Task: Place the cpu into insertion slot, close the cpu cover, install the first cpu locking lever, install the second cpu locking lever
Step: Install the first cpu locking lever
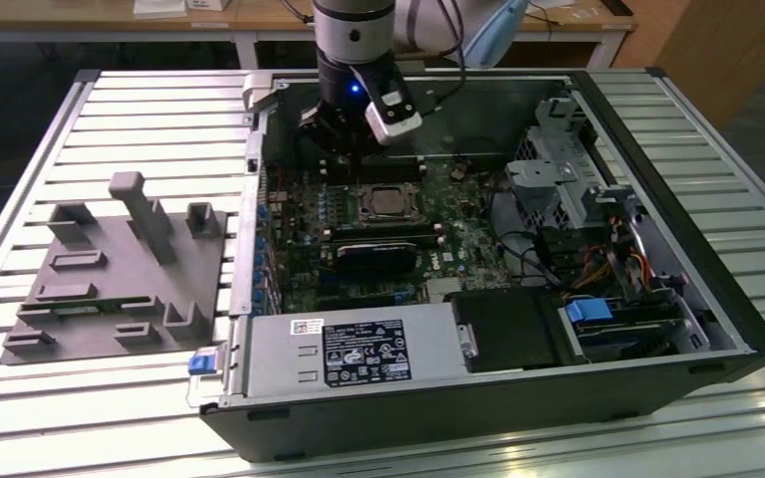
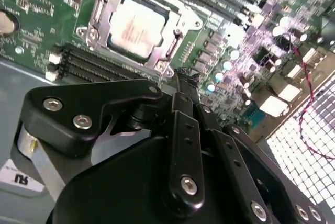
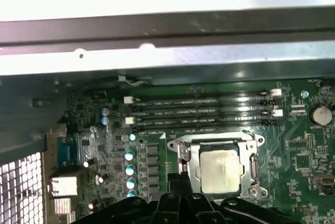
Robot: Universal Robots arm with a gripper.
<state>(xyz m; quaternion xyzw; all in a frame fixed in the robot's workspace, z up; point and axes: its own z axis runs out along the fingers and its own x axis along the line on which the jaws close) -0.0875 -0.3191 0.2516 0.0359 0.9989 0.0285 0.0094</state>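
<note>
The cpu (image 2: 138, 25) lies flat in the insertion slot (image 2: 171, 46), and the cpu cover (image 2: 99, 14) is lowered around it, apparently to retain it. In the exterior view, the pincer (image 1: 343, 139) stands at 11 o'clock from the chip, fingers together, gripping nothing visible.

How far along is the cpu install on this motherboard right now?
Done: the cpu sits in the insertion slot, with the cpu cover lying flat around it. In hand: nothing; the gripper, shut, sits beside the cover's corner. Left: the locking levers; whether either is latched I cannot tell.
</note>
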